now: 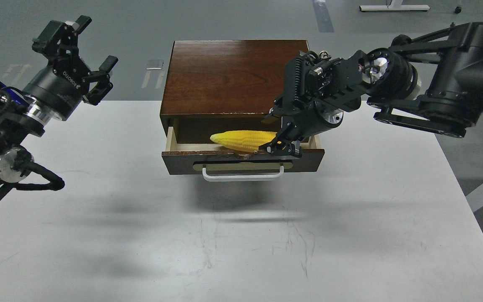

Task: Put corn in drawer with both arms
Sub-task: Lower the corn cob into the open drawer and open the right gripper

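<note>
White table [233,243] scuffed, grey floor [141,21] behind, open drawer [241,161], right gripper [281,144] open at corn [241,139], left gripper [84,63] spread wide, holding nothing

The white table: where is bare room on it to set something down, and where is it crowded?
The white table is bare in front of the drawer, across its whole near half, and also right of the wooden box. The open drawer is crowded: the corn lies there with the right gripper at its thick end. The left gripper hangs open over the far left corner.
</note>
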Action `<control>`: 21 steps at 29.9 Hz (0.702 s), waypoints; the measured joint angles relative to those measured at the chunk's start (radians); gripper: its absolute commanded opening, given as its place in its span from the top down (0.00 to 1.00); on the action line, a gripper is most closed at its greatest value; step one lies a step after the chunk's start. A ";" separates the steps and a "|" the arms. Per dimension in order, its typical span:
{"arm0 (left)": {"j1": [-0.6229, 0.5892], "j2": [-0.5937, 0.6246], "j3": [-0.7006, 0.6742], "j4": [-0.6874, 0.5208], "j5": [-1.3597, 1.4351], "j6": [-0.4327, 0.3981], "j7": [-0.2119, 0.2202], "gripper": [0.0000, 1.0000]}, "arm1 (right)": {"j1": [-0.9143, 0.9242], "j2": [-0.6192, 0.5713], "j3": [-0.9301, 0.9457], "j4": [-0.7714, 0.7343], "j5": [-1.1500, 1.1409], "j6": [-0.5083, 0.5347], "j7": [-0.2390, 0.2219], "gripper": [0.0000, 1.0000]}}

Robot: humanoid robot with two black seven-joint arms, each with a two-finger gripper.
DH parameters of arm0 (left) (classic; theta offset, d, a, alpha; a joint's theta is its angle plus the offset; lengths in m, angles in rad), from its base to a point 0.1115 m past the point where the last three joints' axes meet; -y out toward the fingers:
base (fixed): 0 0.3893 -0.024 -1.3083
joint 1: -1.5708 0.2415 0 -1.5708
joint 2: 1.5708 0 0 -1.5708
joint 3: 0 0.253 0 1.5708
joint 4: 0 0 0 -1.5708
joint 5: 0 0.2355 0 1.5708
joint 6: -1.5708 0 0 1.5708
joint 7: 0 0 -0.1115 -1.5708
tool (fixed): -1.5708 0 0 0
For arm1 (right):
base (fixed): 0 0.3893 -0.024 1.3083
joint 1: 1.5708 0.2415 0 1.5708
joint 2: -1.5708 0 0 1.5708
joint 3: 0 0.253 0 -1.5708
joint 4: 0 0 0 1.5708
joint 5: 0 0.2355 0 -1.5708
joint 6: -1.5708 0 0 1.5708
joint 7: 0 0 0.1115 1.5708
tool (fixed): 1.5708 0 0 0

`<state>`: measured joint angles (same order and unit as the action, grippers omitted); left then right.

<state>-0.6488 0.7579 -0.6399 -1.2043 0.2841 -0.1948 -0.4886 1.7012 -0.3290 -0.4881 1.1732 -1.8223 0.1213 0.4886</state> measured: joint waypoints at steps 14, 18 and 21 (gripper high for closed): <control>0.000 0.000 -0.010 0.000 0.000 0.000 0.000 0.01 | 0.017 -0.006 0.007 0.003 0.016 -0.001 0.000 0.25; 0.000 -0.001 -0.011 0.000 0.000 0.000 0.000 0.01 | 0.021 -0.017 0.027 0.003 0.077 -0.002 0.000 0.15; 0.000 -0.001 -0.011 0.001 0.000 0.000 0.000 0.01 | 0.023 -0.036 0.043 0.003 0.160 -0.002 0.000 0.06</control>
<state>-0.6489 0.7564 -0.6505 -1.2037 0.2838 -0.1948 -0.4887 1.7238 -0.3654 -0.4450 1.1766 -1.6620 0.1196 0.4887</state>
